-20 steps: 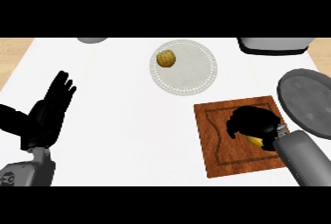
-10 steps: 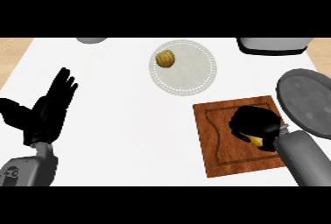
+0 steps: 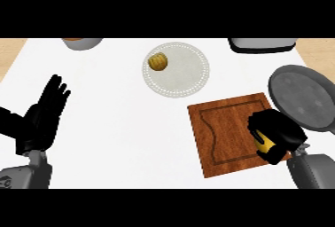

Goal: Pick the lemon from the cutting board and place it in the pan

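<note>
On the wooden cutting board (image 3: 226, 133) at the right, my right hand (image 3: 280, 133) is curled round the yellow lemon (image 3: 261, 142), of which only a sliver shows under the fingers. The hand sits over the board's right edge, close to the grey pan (image 3: 306, 95), which lies just beyond the board at the far right. My left hand (image 3: 43, 116) rests open at the left edge, fingers up.
A white plate (image 3: 186, 75) with a brown pastry (image 3: 157, 61) lies at the back middle. A grey bowl (image 3: 82, 43) stands at the back left and a grey appliance (image 3: 262, 44) at the back right. Wooden counter shows at both far corners.
My right hand has closed tighter round the lemon and shifted slightly right toward the pan. The left hand has barely moved.
</note>
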